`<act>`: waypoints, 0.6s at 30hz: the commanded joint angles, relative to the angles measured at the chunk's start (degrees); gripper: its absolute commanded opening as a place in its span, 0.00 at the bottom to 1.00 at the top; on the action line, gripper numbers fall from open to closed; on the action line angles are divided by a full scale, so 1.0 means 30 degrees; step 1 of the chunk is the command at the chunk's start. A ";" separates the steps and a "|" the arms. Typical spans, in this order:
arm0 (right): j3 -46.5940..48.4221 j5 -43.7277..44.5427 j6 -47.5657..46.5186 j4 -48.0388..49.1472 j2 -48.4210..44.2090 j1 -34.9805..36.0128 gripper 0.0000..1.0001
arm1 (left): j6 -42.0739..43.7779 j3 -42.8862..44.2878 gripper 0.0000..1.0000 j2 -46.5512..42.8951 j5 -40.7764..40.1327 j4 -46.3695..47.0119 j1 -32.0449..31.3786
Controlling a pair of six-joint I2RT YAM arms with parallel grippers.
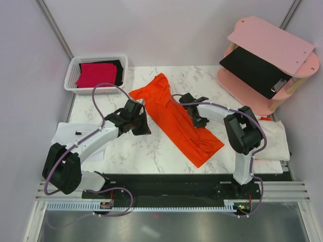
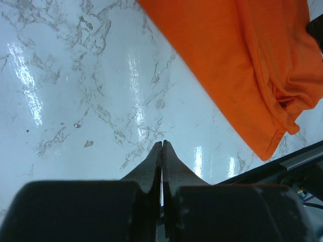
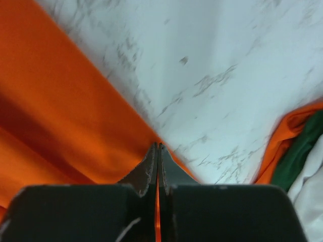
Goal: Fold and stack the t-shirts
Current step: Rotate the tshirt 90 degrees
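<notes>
1. Cloth: the orange shirt [image 1: 174,121] lies as a long slanted strip across the middle of the bench [image 1: 126,156], one end toward the basket [image 1: 70,75] and the other toward the arms.
2. It looks soft, light and limp. It will likely sag and drag rather than keep its shape, and its layers may slide over one another.
3. The best hold is probably a pinch at an edge or end corner, through every layer. One claw at each side should keep the strip flat.
4. The left claw [image 2: 162,146] has its fingers pressed together with nothing between them. It is over bare marble just beside the shirt and apart from the cloth.
5. The right claw [image 3: 158,147] is also pressed together, with its tips at the shirt's right edge. Whether it nips any cloth cannot be told.
6. A red shirt [image 1: 96,74] and a black shirt [image 1: 119,70] lie in the basket.
</notes>
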 commanded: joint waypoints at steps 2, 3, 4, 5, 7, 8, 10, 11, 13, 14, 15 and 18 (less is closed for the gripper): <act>-0.1267 -0.1937 -0.0558 -0.0073 0.0156 0.1542 0.00 | -0.0602 0.0645 0.02 0.0097 -0.1205 -0.0229 0.0212; -0.1326 -0.2201 -0.0442 -0.0218 0.0127 0.2241 0.00 | -0.0543 0.0879 0.02 0.0098 -0.1468 -0.0375 0.0299; -0.1414 -0.2464 -0.0324 -0.0248 0.0127 0.2625 0.00 | -0.0514 0.0997 0.02 0.0127 -0.1587 -0.0493 0.0503; -0.1444 -0.2902 -0.0207 -0.0278 0.0069 0.3006 0.00 | -0.0455 0.1172 0.02 0.0098 -0.1762 -0.0697 0.0621; -0.1531 -0.4249 0.0056 -0.0336 -0.0077 0.4090 0.00 | -0.0396 0.1378 0.02 0.0069 -0.1968 -0.0932 0.1059; -0.1503 -0.4747 0.0435 -0.0336 -0.0107 0.4790 0.00 | -0.0367 0.1495 0.02 0.0068 -0.2172 -0.1165 0.1236; -0.1386 -0.6299 0.0788 -0.0278 -0.0223 0.5409 0.00 | -0.0338 0.1555 0.02 0.0068 -0.2232 -0.1313 0.1907; -0.1357 -0.6769 0.1167 -0.0162 -0.0224 0.5963 0.00 | -0.0309 0.1584 0.02 0.0097 -0.2204 -0.1372 0.2172; -0.1181 -0.8113 0.1579 0.0014 -0.0166 0.6377 0.00 | -0.0221 0.1555 0.02 0.0127 -0.2145 -0.1402 0.2845; -0.1122 -0.8701 0.1784 0.0131 -0.0108 0.6669 0.00 | -0.0075 0.1555 0.02 0.0156 -0.2116 -0.1460 0.3023; -0.0919 -0.9171 0.1902 0.0219 0.0038 0.6788 0.00 | 0.0013 0.1555 0.02 0.0185 -0.2116 -0.1460 0.3170; -0.0538 -1.1048 0.1875 0.0542 0.0215 0.7170 0.00 | 0.0306 0.1467 0.02 0.0186 -0.2116 -0.1519 0.3668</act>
